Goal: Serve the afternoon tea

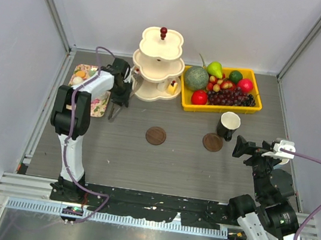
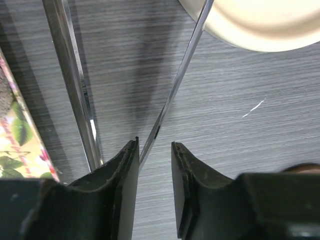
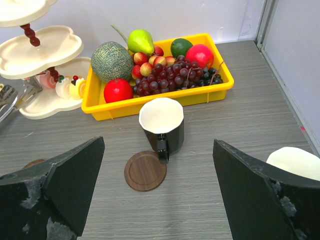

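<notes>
A black mug [image 1: 228, 125] with a white inside stands beside a round wooden coaster [image 1: 212, 142]; both show in the right wrist view, mug [image 3: 161, 122] and coaster [image 3: 145, 171]. My right gripper [image 1: 241, 147] is wide open and empty, just right of them. A pale mug rim [image 3: 297, 162] shows behind my right finger. Small sweets [image 3: 70, 86] sit on the bottom tier of the cream stand [image 1: 158, 65]; more lie on the flowered tray [image 1: 82, 75]. My left gripper [image 2: 154, 150] hovers low beside the stand, its jaws a narrow gap apart, with one arm of the metal tongs [image 2: 182, 70] running between them.
The yellow tray [image 1: 253, 107] of fruit stands right of the stand. A second coaster [image 1: 156, 135] lies mid-table. The tongs' other arm [image 2: 75, 90] passes outside my left finger. The flowered tray's edge [image 2: 20, 145] is at the left.
</notes>
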`<state>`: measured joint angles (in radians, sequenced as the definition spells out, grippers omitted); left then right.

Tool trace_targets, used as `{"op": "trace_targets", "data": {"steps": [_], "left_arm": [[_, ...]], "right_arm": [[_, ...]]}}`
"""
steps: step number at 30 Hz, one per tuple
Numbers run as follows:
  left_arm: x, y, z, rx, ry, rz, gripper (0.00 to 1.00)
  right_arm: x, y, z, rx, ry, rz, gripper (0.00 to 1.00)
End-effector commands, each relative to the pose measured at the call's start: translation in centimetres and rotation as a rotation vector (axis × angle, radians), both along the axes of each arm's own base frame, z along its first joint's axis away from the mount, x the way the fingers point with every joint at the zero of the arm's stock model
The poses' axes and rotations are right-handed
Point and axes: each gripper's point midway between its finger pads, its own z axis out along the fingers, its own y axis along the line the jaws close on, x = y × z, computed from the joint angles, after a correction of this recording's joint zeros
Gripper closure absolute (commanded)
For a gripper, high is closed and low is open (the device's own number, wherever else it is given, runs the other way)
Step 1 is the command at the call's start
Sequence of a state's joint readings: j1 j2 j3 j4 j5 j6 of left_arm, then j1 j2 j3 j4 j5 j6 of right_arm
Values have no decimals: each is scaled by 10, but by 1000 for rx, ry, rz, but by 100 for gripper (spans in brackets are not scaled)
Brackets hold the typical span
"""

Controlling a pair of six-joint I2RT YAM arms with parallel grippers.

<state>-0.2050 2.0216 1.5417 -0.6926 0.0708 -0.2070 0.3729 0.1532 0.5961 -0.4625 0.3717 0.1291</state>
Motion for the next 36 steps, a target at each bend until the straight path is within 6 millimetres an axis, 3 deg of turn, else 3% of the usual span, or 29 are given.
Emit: {"op": "trace_targets", "data": {"steps": [1, 7, 14, 19, 24, 31, 36], "left_arm": [[-4, -9, 4, -16, 6, 27, 66], [-13, -9, 5, -14, 0, 21, 78], [-43, -13, 0, -14, 27, -7, 92], [-61, -15, 19, -24, 4, -24, 98], [-93, -27, 37, -46, -9, -64, 99], [-140, -70, 59, -108, -49, -195, 100], [-166, -117, 77, -172, -112, -328, 100]], "right_arm": [[3, 0, 11, 2, -37, -1, 4], [3, 1, 12, 1, -38, 0, 4], [2, 1, 13, 6, -44, 2, 4], [2, 2, 13, 8, -44, 8, 4], [2, 9, 16, 25, -42, 42, 3], [15, 53, 10, 124, 44, 219, 4], [23, 103, 11, 256, 84, 437, 4]]}}
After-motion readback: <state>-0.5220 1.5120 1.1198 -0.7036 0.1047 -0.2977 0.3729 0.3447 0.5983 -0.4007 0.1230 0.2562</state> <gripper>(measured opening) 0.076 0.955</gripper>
